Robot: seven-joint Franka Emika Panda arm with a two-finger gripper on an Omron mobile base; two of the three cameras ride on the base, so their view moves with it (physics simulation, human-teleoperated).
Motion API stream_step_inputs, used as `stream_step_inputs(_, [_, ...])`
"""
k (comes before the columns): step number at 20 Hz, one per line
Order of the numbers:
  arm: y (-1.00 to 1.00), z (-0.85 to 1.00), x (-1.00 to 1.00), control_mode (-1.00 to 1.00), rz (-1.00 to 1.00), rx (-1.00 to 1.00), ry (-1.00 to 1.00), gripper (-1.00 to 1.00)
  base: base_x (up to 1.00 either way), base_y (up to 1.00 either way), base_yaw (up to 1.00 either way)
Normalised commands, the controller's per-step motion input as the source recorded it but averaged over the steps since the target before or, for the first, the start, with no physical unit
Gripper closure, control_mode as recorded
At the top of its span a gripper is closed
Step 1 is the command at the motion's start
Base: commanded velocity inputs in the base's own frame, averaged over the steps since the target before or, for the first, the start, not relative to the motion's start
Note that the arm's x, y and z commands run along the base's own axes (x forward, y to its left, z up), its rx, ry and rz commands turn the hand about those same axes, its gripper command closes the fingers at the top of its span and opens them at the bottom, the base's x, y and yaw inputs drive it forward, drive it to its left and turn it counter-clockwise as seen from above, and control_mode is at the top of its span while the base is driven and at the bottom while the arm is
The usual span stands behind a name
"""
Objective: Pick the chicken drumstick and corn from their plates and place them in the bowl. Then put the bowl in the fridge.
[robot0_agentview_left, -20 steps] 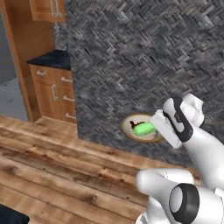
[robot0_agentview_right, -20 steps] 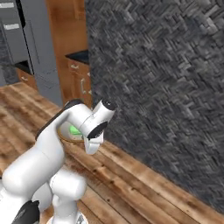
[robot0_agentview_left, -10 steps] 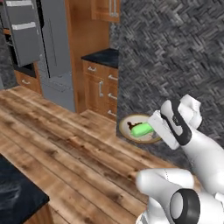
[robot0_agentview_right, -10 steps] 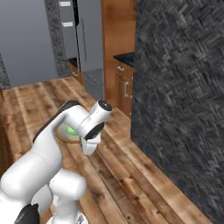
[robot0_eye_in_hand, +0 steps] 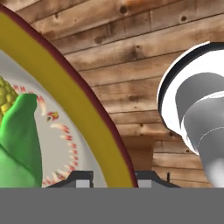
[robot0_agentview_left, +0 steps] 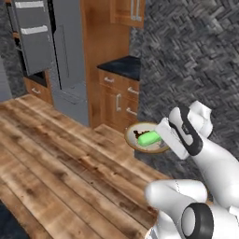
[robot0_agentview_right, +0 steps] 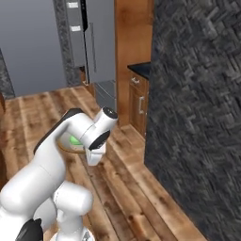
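Left base view: white arm holds bowl (robot0_agentview_left: 140, 145) up in air above wooden floor (robot0_agentview_left: 60, 163), beside dark stone wall (robot0_agentview_left: 196, 60). Corn (robot0_agentview_left: 148, 138) lies inside bowl, green husk showing, small dark item just beside it. Gripper (robot0_agentview_left: 164, 139) at bowl's near edge, jaws narrowly set, pinching rim. Grey fridge (robot0_agentview_left: 58, 51) stands ahead at left, door open, well apart from bowl. Hand view: fingertips (robot0_eye_in_hand: 81, 178) straddle yellow-brown bowl rim, corn close at left.
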Motion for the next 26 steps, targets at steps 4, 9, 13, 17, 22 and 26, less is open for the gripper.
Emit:
stream_step_inputs(4, [0.00,0.00,0.00,1.00,0.00,0.00,0.00,1.00,0.81,0.00,0.21])
stream_step_inputs(9, [0.00,0.00,0.00,1.00,0.00,0.00,0.00,1.00,0.70,0.00,0.37])
stream_step_inputs(13, [0.00,0.00,0.00,1.00,0.00,0.00,0.00,1.00,0.65,0.00,0.43])
stream_step_inputs(17, [0.00,0.00,0.00,1.00,0.00,0.00,0.00,1.00,0.68,0.00,0.43])
stream_step_inputs(22, [0.00,0.00,0.00,1.00,0.00,0.00,0.00,1.00,0.76,0.00,0.33])
stream_step_inputs(26, [0.00,0.00,0.00,1.00,0.00,0.00,0.00,1.00,0.87,0.00,0.16])
